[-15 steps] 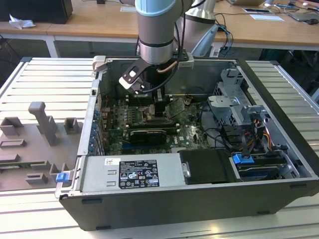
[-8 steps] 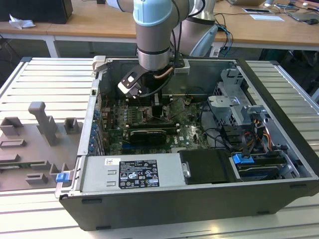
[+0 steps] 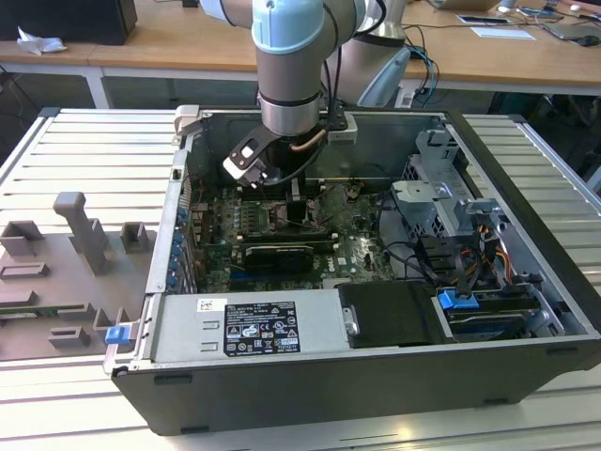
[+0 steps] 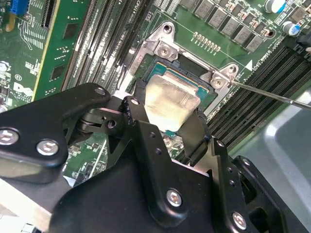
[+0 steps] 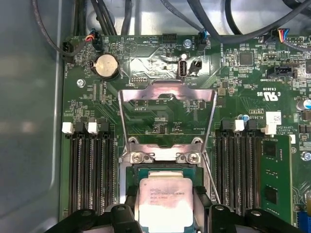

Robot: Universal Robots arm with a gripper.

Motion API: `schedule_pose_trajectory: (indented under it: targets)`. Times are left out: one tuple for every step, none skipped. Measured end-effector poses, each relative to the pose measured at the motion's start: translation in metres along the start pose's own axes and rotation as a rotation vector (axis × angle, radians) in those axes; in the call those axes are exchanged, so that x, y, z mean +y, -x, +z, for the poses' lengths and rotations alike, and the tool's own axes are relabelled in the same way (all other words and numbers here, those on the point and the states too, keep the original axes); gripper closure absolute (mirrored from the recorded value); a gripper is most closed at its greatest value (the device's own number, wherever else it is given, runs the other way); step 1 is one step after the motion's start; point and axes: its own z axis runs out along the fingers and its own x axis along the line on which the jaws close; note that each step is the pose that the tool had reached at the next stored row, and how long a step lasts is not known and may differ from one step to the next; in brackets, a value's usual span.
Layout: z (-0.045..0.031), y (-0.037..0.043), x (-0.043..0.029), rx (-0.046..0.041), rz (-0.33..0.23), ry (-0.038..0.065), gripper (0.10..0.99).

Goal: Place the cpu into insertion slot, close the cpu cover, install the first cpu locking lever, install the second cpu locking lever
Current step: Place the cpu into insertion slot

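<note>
Cpu (image 4: 170,99) sits clamped between the 2 fingers (image 4: 138,99) of the hand (image 4: 167,116), 1 on each side, right at the insertion slot (image 5: 128,182); I cannot tell whether it is fully seated. In the first wrist view the cpu cover (image 5: 167,90) stands swung open, away from the slot, upright over the green board (image 5: 160,53). In the exterior view that board lies inside the open computer case (image 3: 376,395), which rests on the slatted desk (image 3: 56,141).

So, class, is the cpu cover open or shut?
Open: the cpu cover stands hinged back, away from the cpu, whose metal top shows uncovered.
</note>
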Motion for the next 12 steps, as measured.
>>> schedule_pose_trajectory:
  targets:
    - [0.0000, 0.0000, 0.0000, -0.0005, 0.000, 0.000, 0.553]
    - [0.0000, 0.0000, -0.0001, -0.0009, 0.000, 0.000, 0.553]
    - [0.0001, 0.0000, 0.0000, -0.0018, 0.000, 0.000, 0.553]
    - [0.0001, 0.0000, 0.0000, -0.0027, 0.000, 0.000, 0.553]
    - [0.0001, -0.0001, 0.0000, -0.0033, 0.000, 0.000, 0.541]
    - [0.0001, -0.0001, 0.0000, -0.0036, 0.000, 0.000, 0.541]
    - [0.0001, -0.0001, 0.0000, -0.0047, 0.000, 0.000, 0.478]
    - [0.0001, -0.0001, 0.0000, -0.0052, 0.000, 0.000, 0.478]
    - [0.0001, -0.0001, 0.0000, -0.0055, 0.000, 0.000, 0.478]
    - [0.0001, -0.0002, 0.0000, -0.0052, 0.000, 0.000, 0.478]
    - [-0.0002, -0.0002, 0.0000, -0.0053, 0.000, 0.000, 0.478]
    - [-0.0014, -0.0002, 0.0001, -0.0054, 0.000, 0.000, 0.478]
